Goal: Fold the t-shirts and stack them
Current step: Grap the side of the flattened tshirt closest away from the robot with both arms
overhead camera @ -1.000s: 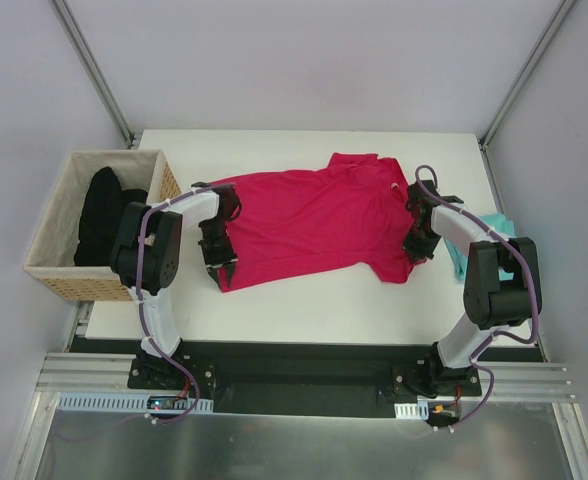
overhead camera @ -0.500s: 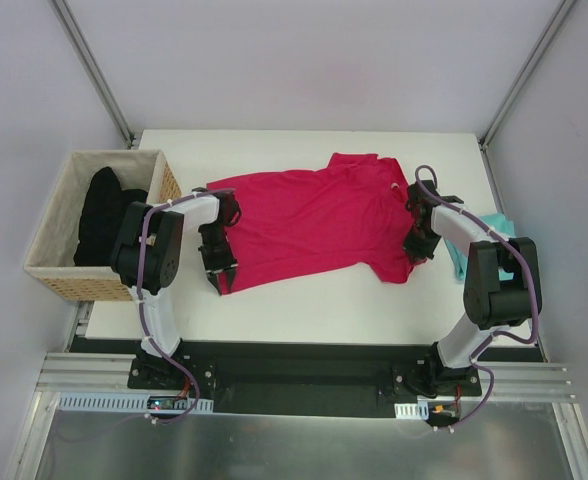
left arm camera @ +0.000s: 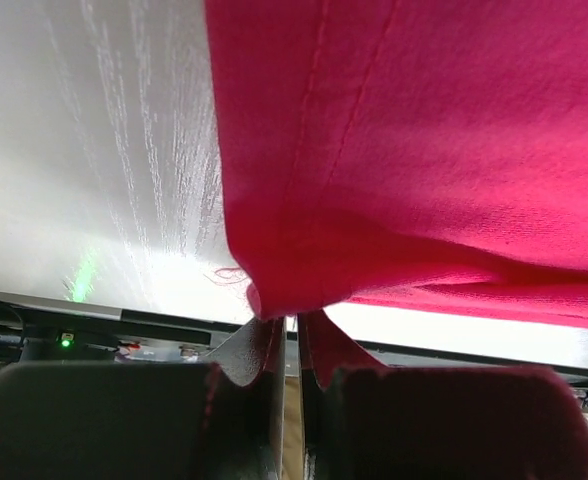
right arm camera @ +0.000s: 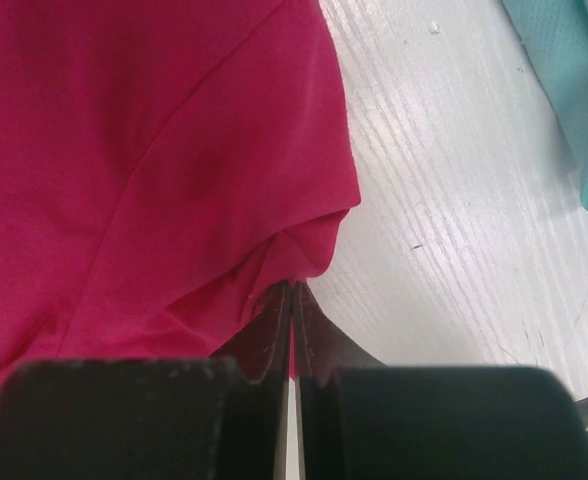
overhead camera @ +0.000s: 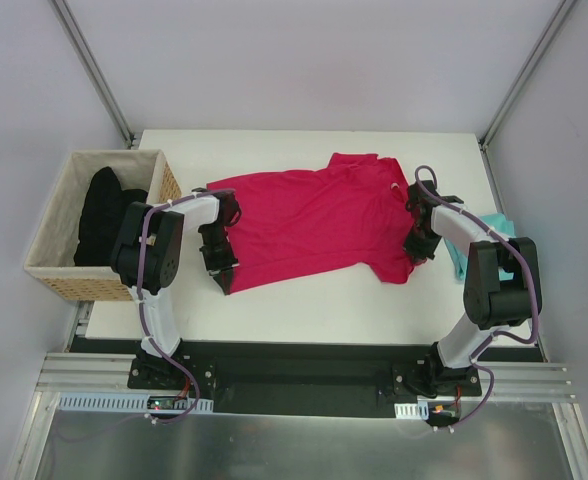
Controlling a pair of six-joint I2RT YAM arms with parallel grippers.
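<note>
The crimson-pink t-shirt (overhead camera: pixel 314 225) is spread almost flat across the middle of the table (overhead camera: pixel 304 300), hem to the left and collar to the right; it is gripped at both near corners, presumably so that the near edge can be lifted evenly and carried over for a fold; the left hand (left arm camera: pixel 291 330) is clamped on a bunched corner of the hem; the right hand (right arm camera: pixel 291 300) is shut on a small gather at what appears to be a sleeve edge; the cloth is seen as soft and matte, with stitched seams and shallow creases drawn toward each grip; the teal t-shirt (right arm camera: pixel 574 110) is left at the table's right edge, apart from the crimson one and partly hidden by the right arm, probably awaiting its turn; a wicker basket (overhead camera: pixel 74 282) holding dark cloth (overhead camera: pixel 104 215) is set beside the table's left edge.
</note>
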